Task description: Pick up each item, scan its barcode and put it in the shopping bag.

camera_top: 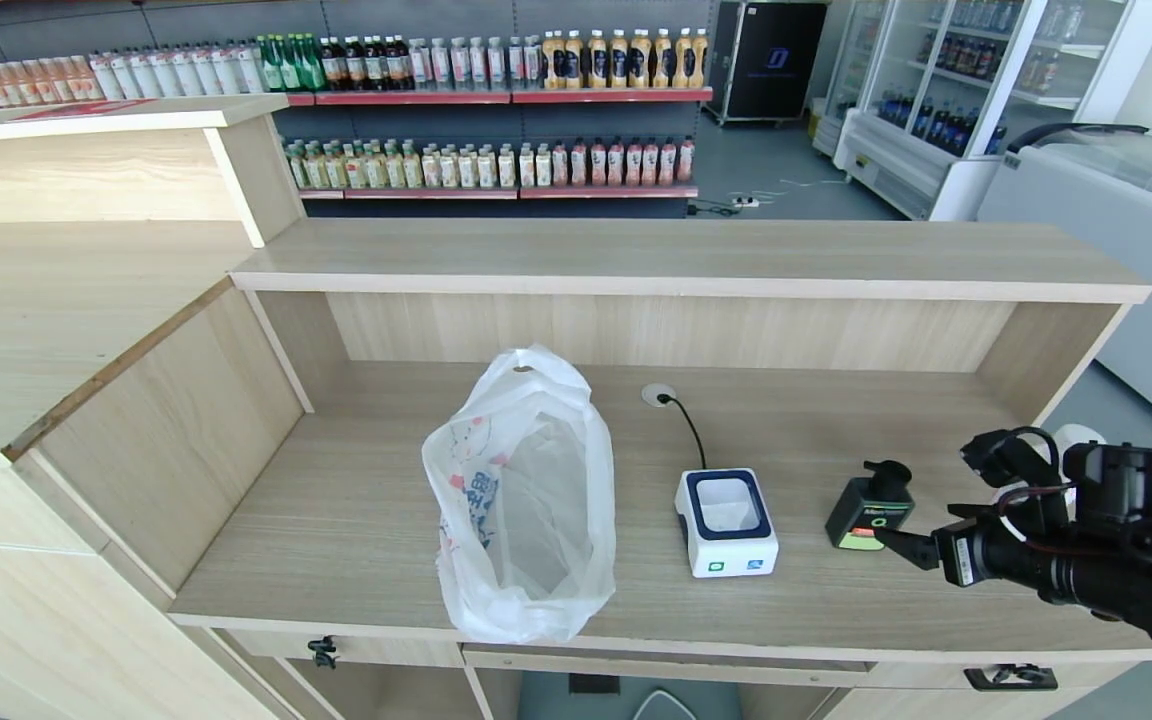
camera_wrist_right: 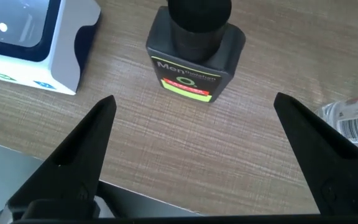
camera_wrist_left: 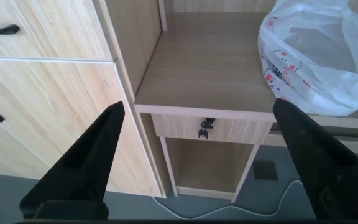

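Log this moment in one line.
right gripper open, facing black bottle | left gripper open | shopping bag open, looks empty | scanner between bag and bottle

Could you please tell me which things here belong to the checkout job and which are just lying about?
Job:
bag
scanner
black bottle
barcoded pack

Lying about:
shelved drinks
fridges
drawer key

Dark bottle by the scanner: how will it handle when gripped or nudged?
The bottle looks rigid, so it probably won't buckle. Its flat, squarish sides likely stop it rolling. Standing upright with a big cap, it may tip if pushed high.
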Controlling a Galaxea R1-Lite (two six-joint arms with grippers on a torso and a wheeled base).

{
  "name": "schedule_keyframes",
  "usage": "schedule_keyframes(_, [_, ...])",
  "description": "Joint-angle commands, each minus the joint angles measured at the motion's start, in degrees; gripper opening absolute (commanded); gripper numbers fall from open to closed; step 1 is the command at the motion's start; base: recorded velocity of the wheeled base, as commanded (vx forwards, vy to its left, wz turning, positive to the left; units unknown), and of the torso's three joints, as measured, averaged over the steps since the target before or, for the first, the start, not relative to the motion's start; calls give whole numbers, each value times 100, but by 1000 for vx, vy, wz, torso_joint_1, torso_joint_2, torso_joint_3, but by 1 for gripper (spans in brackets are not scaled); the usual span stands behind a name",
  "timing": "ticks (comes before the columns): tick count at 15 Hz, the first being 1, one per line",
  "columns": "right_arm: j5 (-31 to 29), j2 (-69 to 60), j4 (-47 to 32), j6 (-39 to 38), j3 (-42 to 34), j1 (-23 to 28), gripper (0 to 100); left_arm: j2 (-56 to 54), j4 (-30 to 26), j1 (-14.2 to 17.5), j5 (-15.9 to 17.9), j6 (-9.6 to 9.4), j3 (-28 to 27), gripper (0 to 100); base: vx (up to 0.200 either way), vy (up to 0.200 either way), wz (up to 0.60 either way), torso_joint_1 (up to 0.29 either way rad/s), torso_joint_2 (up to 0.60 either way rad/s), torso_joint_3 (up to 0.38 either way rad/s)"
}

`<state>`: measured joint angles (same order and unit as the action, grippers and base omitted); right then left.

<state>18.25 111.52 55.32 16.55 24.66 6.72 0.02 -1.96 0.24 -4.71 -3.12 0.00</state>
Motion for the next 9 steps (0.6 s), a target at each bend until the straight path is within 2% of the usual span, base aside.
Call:
schedule_keyframes(1, [161,406,67,120,144,-4,100,-2,3,2,-4,4,0,100,0,0,0,0,0,0])
schedule_keyframes(9, [539,995,154,515,742,-21,100,-2,3,2,-4,4,0,100,0,0,0,0,0,0])
